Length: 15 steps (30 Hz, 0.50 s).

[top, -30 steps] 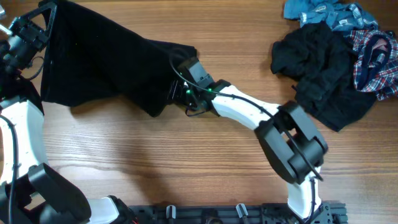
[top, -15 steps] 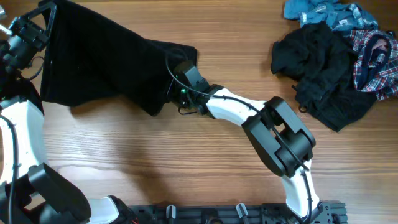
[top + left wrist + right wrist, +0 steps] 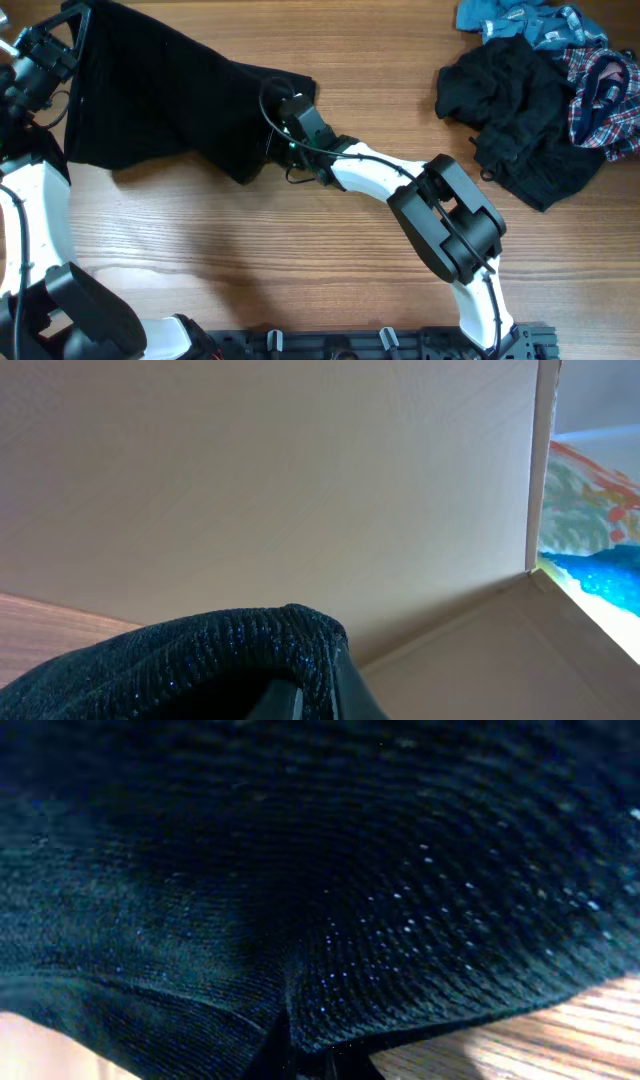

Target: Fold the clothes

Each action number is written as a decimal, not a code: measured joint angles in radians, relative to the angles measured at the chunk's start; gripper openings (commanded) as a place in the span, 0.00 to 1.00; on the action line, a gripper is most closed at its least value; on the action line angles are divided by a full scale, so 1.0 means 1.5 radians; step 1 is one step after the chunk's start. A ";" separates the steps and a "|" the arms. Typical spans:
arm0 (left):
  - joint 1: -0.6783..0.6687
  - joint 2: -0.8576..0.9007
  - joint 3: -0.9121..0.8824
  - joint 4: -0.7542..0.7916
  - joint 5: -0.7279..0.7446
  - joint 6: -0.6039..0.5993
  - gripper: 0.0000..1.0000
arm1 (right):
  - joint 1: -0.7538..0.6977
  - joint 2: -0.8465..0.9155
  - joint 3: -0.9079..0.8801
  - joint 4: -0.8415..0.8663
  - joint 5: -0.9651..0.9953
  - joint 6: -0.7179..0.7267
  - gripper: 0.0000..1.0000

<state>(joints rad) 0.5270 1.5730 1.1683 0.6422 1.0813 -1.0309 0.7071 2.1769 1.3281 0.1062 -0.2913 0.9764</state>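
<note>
A black garment (image 3: 170, 100) hangs from my raised left gripper over the upper left of the wooden table. My left gripper (image 3: 62, 25) is shut on its far left corner; in the left wrist view the black knit cloth (image 3: 200, 660) is draped over the fingers. My right gripper (image 3: 285, 110) is shut on the garment's right end. The right wrist view is filled with the dark cloth (image 3: 320, 870), which is pinched at the bottom centre (image 3: 300, 1055). The fingertips of both grippers are hidden by fabric.
A pile of other clothes sits at the upper right: a black item (image 3: 520, 110), a blue denim piece (image 3: 520, 20) and a red plaid shirt (image 3: 605, 95). A cardboard wall (image 3: 300, 480) stands behind the left gripper. Bare wood (image 3: 250, 250) spans the table's front.
My right gripper has moved a little left into the garment's right end and shut on it. The left arm and the pile have not moved.
</note>
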 measured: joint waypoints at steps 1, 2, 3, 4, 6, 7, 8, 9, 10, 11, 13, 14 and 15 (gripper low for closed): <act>0.000 0.000 0.000 0.000 0.000 0.000 0.04 | 0.000 0.000 0.000 0.000 0.000 -0.012 0.04; 0.000 0.000 0.000 -0.003 0.000 0.000 0.04 | -0.001 -0.001 0.000 0.000 -0.001 -0.025 0.04; 0.000 0.000 0.000 -0.007 0.000 0.000 0.04 | -0.003 -0.003 0.000 -0.001 -0.003 -0.042 0.04; 0.000 0.000 0.001 -0.010 -0.001 0.000 0.04 | -0.005 -0.006 0.000 -0.002 -0.005 -0.056 0.04; 0.000 0.000 0.001 -0.014 -0.005 0.000 0.04 | -0.013 -0.020 0.000 -0.014 -0.016 -0.093 0.04; 0.000 0.000 0.001 -0.015 -0.006 0.000 0.04 | -0.019 -0.031 0.000 -0.031 -0.022 -0.112 0.04; 0.000 0.000 0.003 -0.023 -0.008 0.000 0.04 | -0.031 -0.053 0.002 -0.063 -0.034 -0.140 0.04; 0.000 0.000 0.003 -0.027 -0.008 0.000 0.04 | -0.044 -0.072 0.008 -0.094 -0.043 -0.165 0.04; 0.000 0.000 0.003 -0.034 -0.008 0.000 0.04 | -0.055 -0.087 0.018 -0.124 -0.053 -0.184 0.04; 0.000 0.000 0.003 -0.041 -0.008 0.000 0.04 | -0.076 -0.105 0.037 -0.160 -0.065 -0.210 0.04; 0.000 0.000 0.004 -0.057 -0.010 0.002 0.04 | -0.122 -0.134 0.095 -0.228 -0.097 -0.263 0.04; 0.000 0.000 0.004 -0.062 -0.010 0.004 0.04 | -0.141 -0.141 0.128 -0.264 -0.109 -0.285 0.04; 0.000 0.000 0.005 -0.069 -0.011 0.008 0.04 | -0.166 -0.148 0.171 -0.302 -0.122 -0.311 0.04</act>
<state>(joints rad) 0.5270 1.5730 1.1755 0.5392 1.0649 -1.0195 0.4587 1.9556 1.5848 -0.3462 -0.4740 0.5095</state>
